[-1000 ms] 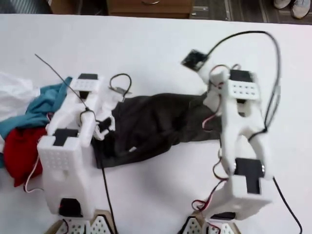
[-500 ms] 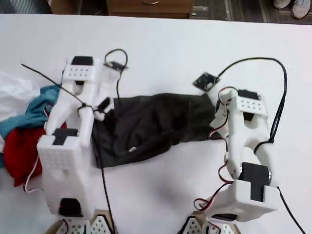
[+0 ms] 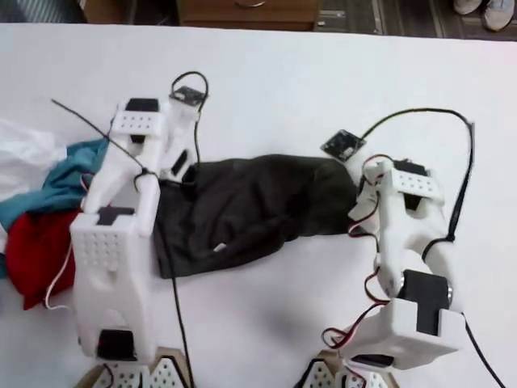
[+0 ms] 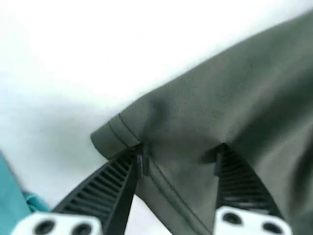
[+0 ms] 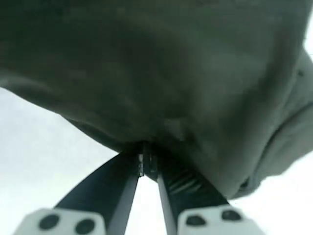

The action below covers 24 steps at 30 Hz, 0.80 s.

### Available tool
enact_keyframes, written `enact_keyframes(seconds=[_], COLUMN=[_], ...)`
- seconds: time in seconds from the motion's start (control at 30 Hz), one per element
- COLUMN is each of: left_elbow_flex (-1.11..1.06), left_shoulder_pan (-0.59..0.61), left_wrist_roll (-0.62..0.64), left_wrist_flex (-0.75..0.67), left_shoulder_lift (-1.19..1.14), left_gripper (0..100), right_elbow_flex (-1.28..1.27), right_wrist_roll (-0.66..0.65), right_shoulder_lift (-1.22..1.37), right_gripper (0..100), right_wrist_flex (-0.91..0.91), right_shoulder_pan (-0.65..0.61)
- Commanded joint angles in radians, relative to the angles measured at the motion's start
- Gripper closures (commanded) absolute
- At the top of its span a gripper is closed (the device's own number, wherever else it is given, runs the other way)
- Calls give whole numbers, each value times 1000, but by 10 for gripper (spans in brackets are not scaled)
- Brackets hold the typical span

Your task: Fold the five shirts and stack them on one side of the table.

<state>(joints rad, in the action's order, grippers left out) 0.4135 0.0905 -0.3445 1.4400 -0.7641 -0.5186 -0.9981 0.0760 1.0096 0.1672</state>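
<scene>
Table (image 3: 266,73): white top under both my arms, with floor and a wooden cabinet beyond its far edge.
Dark shirt (image 3: 250,202): lies rumpled and unfolded in the middle of the table, between my two arms.
Long axis: runs side to side, from my left arm across to my right, so each arm has one end of it.
Pile of other shirts (image 3: 32,250): teal, red and white, bunched at the table's left edge, just beyond my left arm.
Left gripper (image 4: 181,152): spread wide, one finger on each side of the shirt's hemmed corner, not closed on it.
Right gripper (image 5: 145,157): pinched tight on a fold at the shirt's right end.
Next move, as I judge it: my left must close on that corner before both ends can lift together.
Views: from above I get the shirt's full lie, while my wrist cameras show how each gripper meets the cloth.
</scene>
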Motion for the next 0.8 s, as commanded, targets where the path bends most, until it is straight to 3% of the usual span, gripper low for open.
enact_keyframes(seconds=[0.0, 0.2, 0.53, 0.77], left_elbow_flex=[116, 394, 789, 923], left_shoulder_pan=[20, 61, 54, 41], left_wrist_roll=[11, 6, 5, 8], left_wrist_flex=[43, 143, 264, 347], left_shoulder_lift=[-84, -201, -399, -350], left_gripper=[753, 753, 753, 753], right_elbow_flex=[-8, -46, -44, 2], right_wrist_roll=[-81, -259, -269, -262], right_shoulder_lift=[-53, -53, -58, -147], right_gripper=[978, 978, 978, 978], right_wrist_flex=[-2, -2, -2, 50], right_shoulder_pan=[73, 188, 242, 229])
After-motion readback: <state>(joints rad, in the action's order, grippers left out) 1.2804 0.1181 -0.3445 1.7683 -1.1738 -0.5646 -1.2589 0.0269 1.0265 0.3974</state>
